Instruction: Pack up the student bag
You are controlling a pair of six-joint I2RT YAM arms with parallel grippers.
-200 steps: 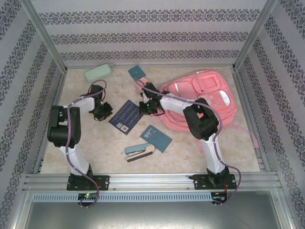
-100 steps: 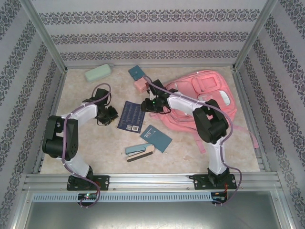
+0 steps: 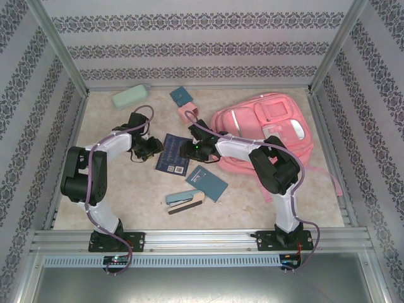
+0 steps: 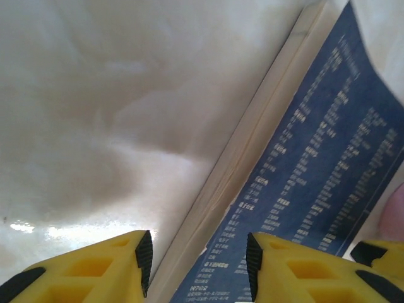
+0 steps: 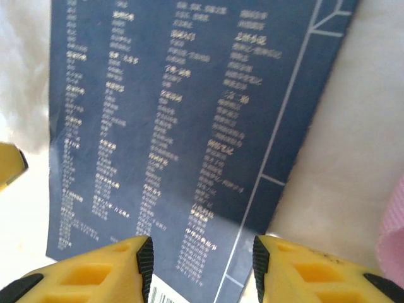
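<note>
**A:** Top external view first. Where is the student bag (image 3: 271, 129)?

**B:** It lies flat on the table (image 3: 126, 189), at about 2 o'clock from the middle. Its front pockets face up and a pink strap trails off toward 4 o'clock.

**A:** And the two arms?

**B:** Both reach to the dark blue book (image 3: 172, 153) near the table's middle. The left gripper (image 3: 153, 149) is at the book's 9 o'clock edge. The right gripper (image 3: 185, 150) is at its 3 o'clock edge, between the book and the bag.

**A:** Are the claws apart or together?

**B:** Apart, both of them. In the left wrist view the jaws stand spread, and the book's pale page edge runs down into the gap. I cannot tell whether they touch it. In the right wrist view the jaws hang spread over the printed cover.

**A:** What else is on the table?

**B:** A teal notebook (image 3: 207, 183) lies at 5 o'clock from the book, with a stapler (image 3: 185, 200) at 6 o'clock. A small pink box (image 3: 187, 113) and a teal pouch (image 3: 182, 96) sit toward 12 o'clock. A green case (image 3: 129, 96) lies out at 11 o'clock.
</note>
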